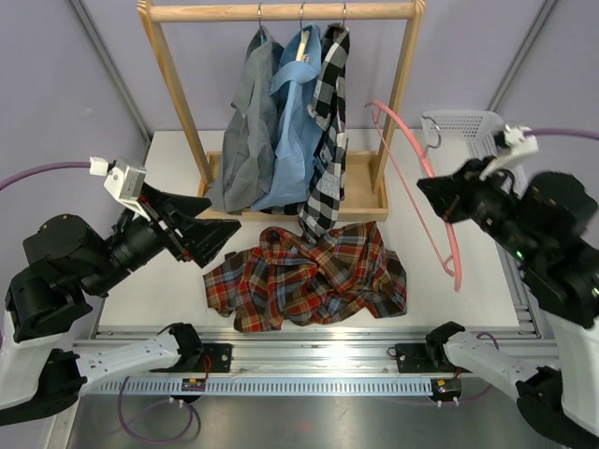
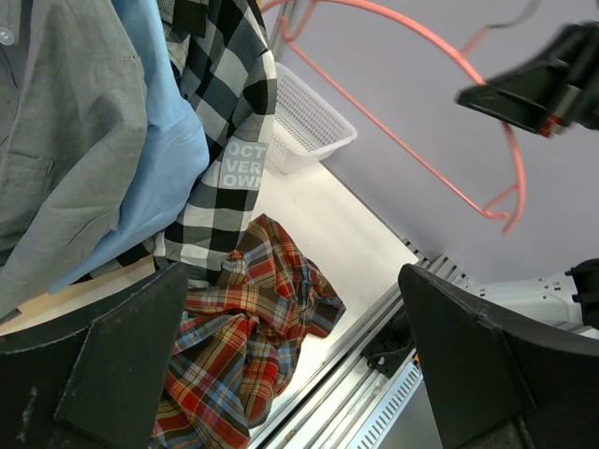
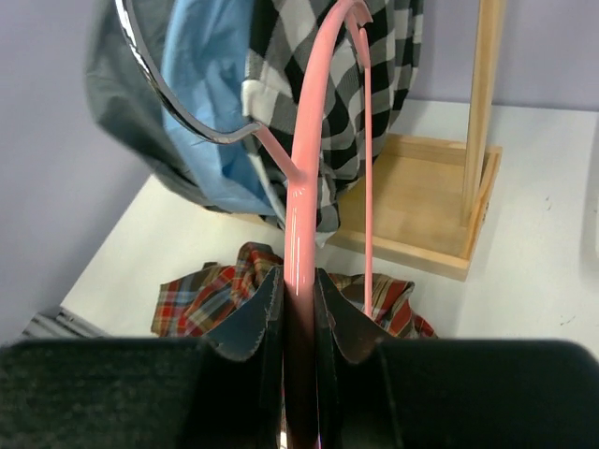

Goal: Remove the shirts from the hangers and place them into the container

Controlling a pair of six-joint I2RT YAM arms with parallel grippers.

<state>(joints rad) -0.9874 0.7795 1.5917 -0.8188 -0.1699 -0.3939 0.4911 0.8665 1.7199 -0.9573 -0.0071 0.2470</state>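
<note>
The red-and-dark plaid shirt lies crumpled on the table, off any hanger. A grey shirt, a light blue shirt and a black-and-white checked shirt hang on hangers from the rack. My right gripper is shut on the bare pink hanger, held in the air right of the rack, its silver hook pointing away. My left gripper is open and holds nothing, hovering left of the plaid shirt. The white lattice container stands at the far right.
The wooden rack with its base frame stands at the back centre. Purple walls close in behind and at the sides. A metal rail runs along the near table edge.
</note>
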